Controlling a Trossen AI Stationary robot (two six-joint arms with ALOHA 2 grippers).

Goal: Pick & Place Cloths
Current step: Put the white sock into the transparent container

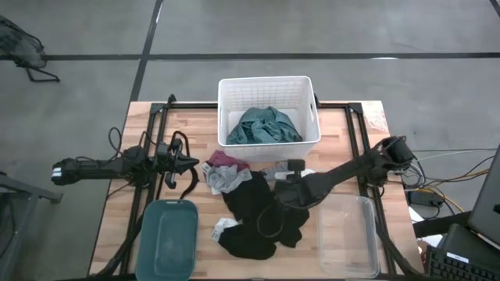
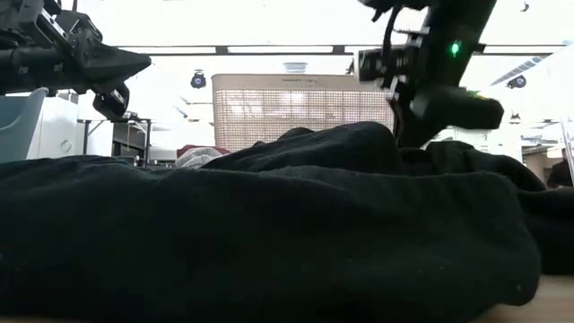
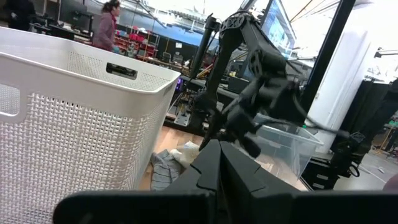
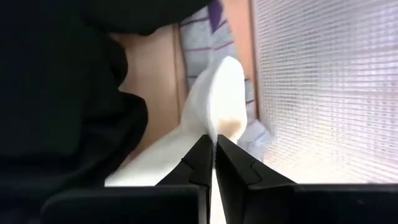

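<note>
Black cloth (image 2: 269, 233) fills the foreground; right gripper (image 4: 211, 146), fingers pinched together on white sock (image 4: 221, 99), should lift straight, clearing basket (image 4: 323, 87).

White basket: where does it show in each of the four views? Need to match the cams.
High view: white basket at top centre, teal cloth inside.
Low view: centre background, behind the black cloth.
Left wrist view: fills the left side.
Right wrist view: mesh wall along the right edge.
Shared landmark: its mesh wall.
</note>
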